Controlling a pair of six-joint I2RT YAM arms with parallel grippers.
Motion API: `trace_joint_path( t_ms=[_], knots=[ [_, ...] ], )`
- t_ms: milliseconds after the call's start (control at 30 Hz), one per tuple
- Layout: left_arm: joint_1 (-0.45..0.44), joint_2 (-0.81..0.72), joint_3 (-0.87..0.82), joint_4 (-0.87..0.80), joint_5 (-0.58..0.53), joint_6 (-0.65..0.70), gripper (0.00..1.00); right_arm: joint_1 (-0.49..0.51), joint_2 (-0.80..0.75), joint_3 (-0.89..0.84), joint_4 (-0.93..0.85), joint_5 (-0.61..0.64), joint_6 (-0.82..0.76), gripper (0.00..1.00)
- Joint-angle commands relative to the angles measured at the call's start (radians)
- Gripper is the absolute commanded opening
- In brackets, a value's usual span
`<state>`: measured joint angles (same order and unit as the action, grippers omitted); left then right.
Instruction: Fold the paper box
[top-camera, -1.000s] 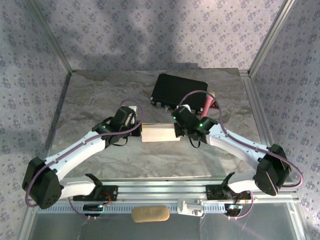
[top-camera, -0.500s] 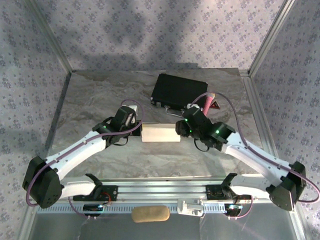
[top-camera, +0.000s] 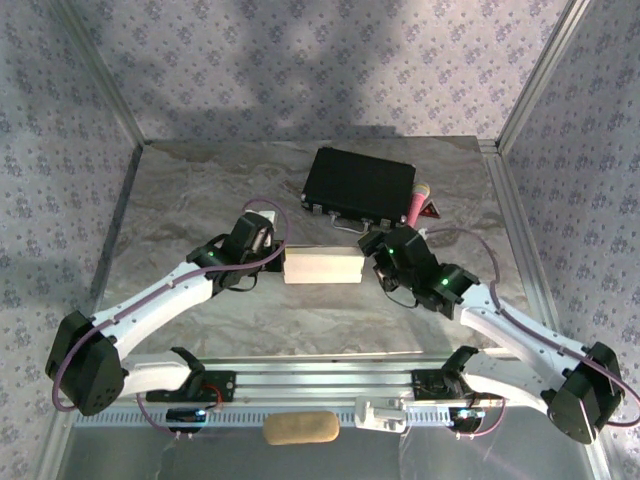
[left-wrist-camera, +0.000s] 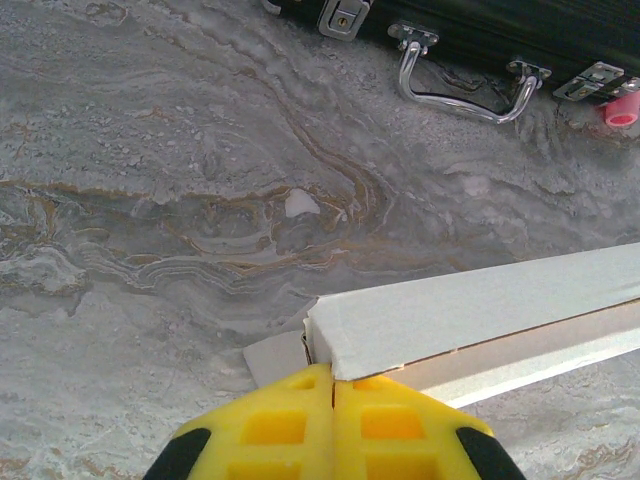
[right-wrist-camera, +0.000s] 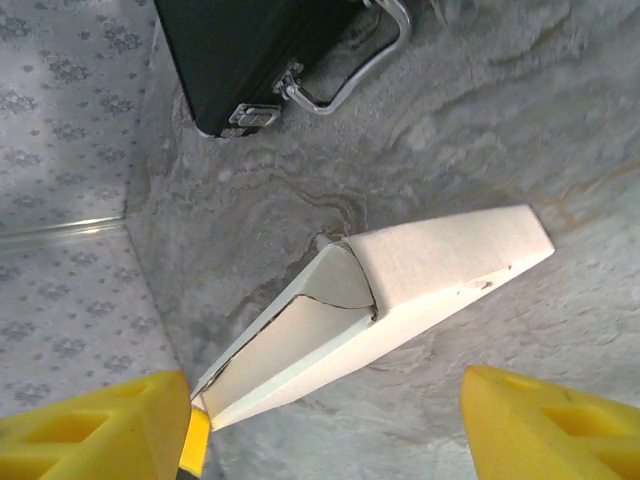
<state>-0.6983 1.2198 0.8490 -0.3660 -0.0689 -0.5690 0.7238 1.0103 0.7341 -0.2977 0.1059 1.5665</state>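
The paper box is a long cream cardboard box lying across the middle of the marbled table. My left gripper is at its left end. In the left wrist view the yellow fingers are pressed together, with the box's corner pinched at their tips and a loose flap beside it. My right gripper stands just off the box's right end. It is open, and the box lies beyond the wide gap with nothing between the fingers. The box's end panel gapes slightly.
A black hard case with a metal handle lies behind the box. A pink object sits at the case's right end. A tan oblong lies past the front rail. Patterned walls enclose the table.
My right gripper opened, let go of the box's right end and drew back a little, and its arm swung out to the right. The left gripper and the box stayed put.
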Motion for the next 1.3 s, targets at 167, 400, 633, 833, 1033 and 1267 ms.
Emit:
trace_joint_path(
  t_ms=[167,400,633,833,1033,1267],
  knots=[
    [-0.015,0.044,-0.034,-0.163,0.024,0.008,0.0,-0.073,0.06,-0.066,0.187,-0.117,0.219,0.7],
    [-0.016,0.046,-0.027,-0.164,0.024,0.009,0.0,-0.103,0.121,-0.092,0.271,-0.19,0.23,0.5],
    [-0.018,0.03,-0.024,-0.162,0.037,0.004,0.02,-0.11,0.126,-0.11,0.253,-0.17,0.225,0.34],
    [-0.017,-0.117,-0.024,-0.154,0.069,-0.078,0.35,-0.115,0.141,-0.117,0.243,-0.166,0.219,0.28],
    [0.012,-0.249,-0.031,-0.109,0.107,-0.221,0.62,-0.115,0.154,-0.117,0.241,-0.166,0.213,0.25],
    [0.074,-0.199,-0.097,0.022,0.174,-0.343,0.61,-0.115,0.159,-0.105,0.229,-0.158,0.21,0.24]
  ],
)
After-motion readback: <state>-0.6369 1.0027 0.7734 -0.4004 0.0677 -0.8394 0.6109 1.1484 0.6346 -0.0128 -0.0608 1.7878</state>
